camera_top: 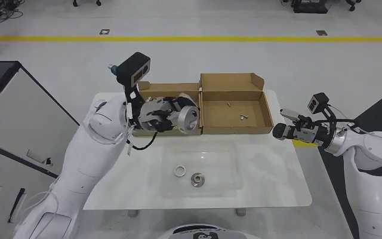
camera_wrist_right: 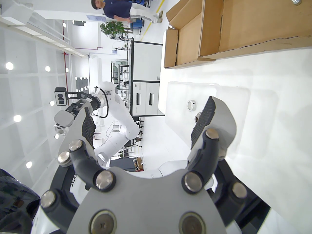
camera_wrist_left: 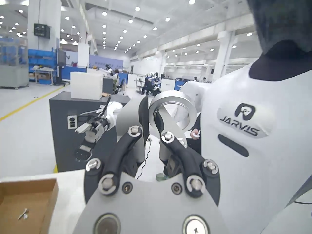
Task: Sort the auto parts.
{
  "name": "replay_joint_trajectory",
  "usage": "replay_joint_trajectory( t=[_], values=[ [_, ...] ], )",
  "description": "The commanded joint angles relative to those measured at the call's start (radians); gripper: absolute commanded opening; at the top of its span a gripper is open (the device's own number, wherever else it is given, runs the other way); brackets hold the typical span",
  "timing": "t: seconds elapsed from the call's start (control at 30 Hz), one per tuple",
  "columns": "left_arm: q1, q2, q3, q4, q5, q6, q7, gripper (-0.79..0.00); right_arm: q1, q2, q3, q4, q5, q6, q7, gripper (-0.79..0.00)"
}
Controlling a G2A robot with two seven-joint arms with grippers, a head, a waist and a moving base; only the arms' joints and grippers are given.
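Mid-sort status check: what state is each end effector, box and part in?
Left end effector: shut on the metal ring.
Right end effector: open, empty.
Metal ring: gripped, held in the air.
Left box: open.
Right box: open, three small parts inside.
White ring: loose in the clear tray.
Metal bushing: loose beside it.

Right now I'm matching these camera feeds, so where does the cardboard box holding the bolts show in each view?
Top view: the bolt box stands at the table's far edge, right of the other box.
Left wrist view: one corner, on the white table.
Right wrist view: its floor, beyond the tray.
Shared landmark: the bolts inside it.
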State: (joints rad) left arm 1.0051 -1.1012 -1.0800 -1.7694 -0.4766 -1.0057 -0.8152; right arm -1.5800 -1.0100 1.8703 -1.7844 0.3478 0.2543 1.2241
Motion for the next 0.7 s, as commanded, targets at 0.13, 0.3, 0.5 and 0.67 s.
replay_joint_trajectory(
  t=[0.13,0.3,0.5,0.67],
  values=[
    [-0.014,0.009,0.012,-0.002,-0.043,-0.006,0.007,-0.785,0.0,0.0,0.0,0.0,0.0,0.0,0.0,0.0],
    [-0.014,0.009,0.012,-0.002,-0.043,-0.006,0.007,-0.785,0.0,0.0,0.0,0.0,0.0,0.0,0.0,0.0],
    [-0.003,0.006,0.012,-0.02,-0.05,0.004,0.039,-0.785,0.0,0.0,0.0,0.0,0.0,0.0,0.0,0.0],
    [0.015,-0.003,0.022,-0.069,-0.146,-0.007,0.092,-0.785,0.0,0.0,0.0,0.0,0.0,0.0,0.0,0.0]
  ],
)
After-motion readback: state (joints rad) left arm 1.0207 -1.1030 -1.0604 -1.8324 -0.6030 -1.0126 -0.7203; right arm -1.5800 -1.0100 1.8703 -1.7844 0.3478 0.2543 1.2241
